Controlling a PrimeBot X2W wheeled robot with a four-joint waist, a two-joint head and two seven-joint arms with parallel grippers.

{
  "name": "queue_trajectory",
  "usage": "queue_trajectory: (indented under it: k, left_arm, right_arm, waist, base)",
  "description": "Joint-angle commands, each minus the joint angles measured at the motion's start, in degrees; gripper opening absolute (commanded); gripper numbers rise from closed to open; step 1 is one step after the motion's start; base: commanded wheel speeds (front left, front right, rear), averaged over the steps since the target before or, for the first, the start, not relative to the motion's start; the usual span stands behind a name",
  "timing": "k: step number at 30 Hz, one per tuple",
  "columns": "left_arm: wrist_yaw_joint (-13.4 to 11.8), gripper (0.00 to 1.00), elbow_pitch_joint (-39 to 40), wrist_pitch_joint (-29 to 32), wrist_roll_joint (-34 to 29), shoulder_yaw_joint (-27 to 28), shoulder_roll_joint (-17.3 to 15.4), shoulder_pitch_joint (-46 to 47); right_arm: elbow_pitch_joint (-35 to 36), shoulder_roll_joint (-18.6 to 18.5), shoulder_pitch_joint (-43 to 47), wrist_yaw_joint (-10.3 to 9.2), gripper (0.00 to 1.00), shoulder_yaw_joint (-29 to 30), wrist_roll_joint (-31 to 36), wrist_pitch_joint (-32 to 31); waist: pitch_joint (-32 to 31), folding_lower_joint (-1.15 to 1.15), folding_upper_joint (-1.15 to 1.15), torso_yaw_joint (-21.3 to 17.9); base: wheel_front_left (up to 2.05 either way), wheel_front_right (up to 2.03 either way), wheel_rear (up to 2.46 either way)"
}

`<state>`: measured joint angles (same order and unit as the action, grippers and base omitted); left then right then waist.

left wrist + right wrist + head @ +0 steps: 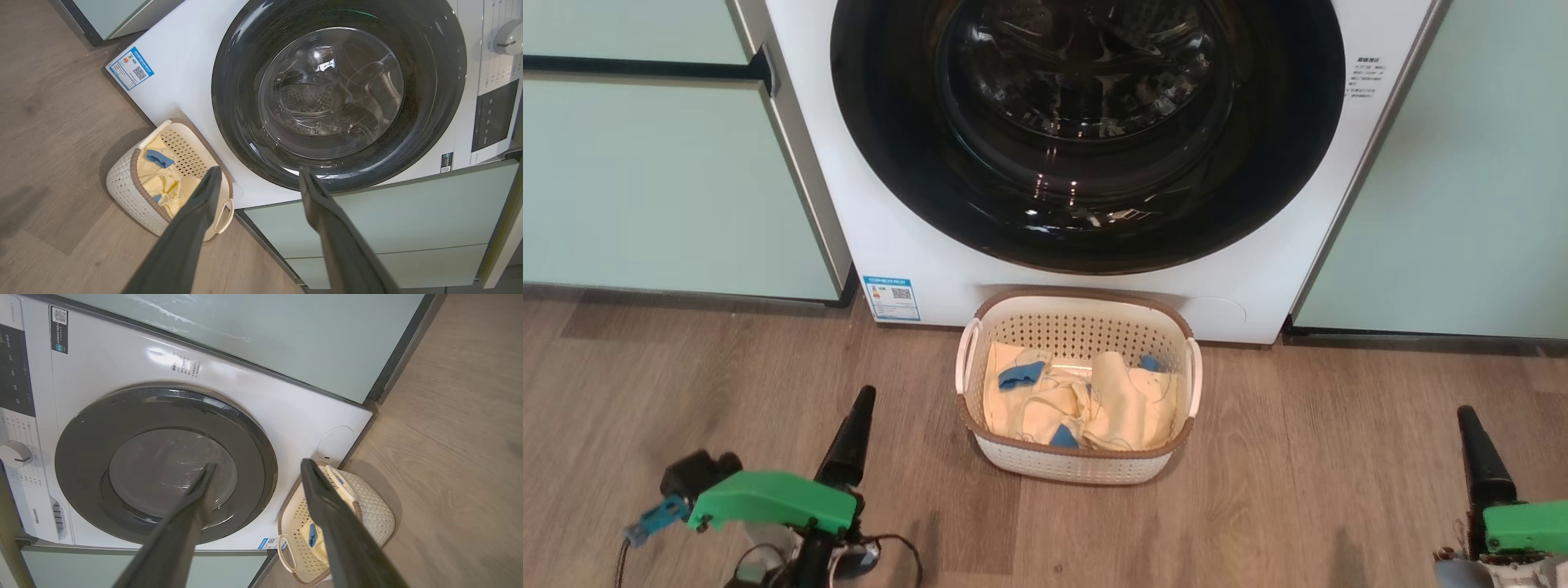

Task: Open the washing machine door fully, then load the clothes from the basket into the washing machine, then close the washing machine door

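Observation:
The washing machine (915, 245) stands straight ahead, and its door (1086, 131) with the glossy black rim lies flat against the front, closed. On the floor right before it sits the basket (1078, 296), holding pale yellow clothes (1111, 400) with blue patches. One dark finger (849, 437) of my left gripper shows at the lower left, well left of the basket. A finger (1482, 457) of the right one shows at the lower right. In the wrist views the left gripper (259, 173) and the right gripper (259, 465) are both open and hold nothing, apart from door (339, 94) and basket (367, 506).
Pale green cabinet panels (645, 180) flank the machine on both sides (1462, 204). A blue sticker (892, 298) sits at the machine's lower left corner. The control panel (490, 114) and a dial (506, 41) are above the door. Wood floor (1298, 490) surrounds the basket.

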<state>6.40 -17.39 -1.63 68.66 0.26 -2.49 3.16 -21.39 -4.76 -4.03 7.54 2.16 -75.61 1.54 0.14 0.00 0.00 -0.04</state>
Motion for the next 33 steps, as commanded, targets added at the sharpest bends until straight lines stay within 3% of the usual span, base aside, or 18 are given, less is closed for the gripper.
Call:
queue_trajectory:
  k: [1,15,33]
  left_arm:
    - [0.0,1.00,2.4,-0.9,-2.6,1.3,-0.5,3.5]
    - [-0.8,1.00,5.1,-3.2,-21.3,0.0,-0.5,3.5]
    - [-1.3,1.00,5.7,-6.3,-36.1,-2.1,-0.6,3.5]
  right_arm:
    - [1.7,-1.2,-3.4,-0.02,1.00,0.0,2.4,0.9]
    - [2.9,-0.4,-3.9,-0.03,1.00,0.0,23.6,3.3]
    - [3.8,-0.2,-3.2,-0.04,1.00,-1.6,43.7,6.3]
  waist:
    - [0.0,0.00,0.00,0.0]
    - [0.0,0.00,0.00,-0.1]
    - [-0.1,0.00,0.00,-0.1]
  base:
    - [0.00,0.00,0.00]
    - [0.00,0.00,0.00]
    - [0.00,0.00,0.00]
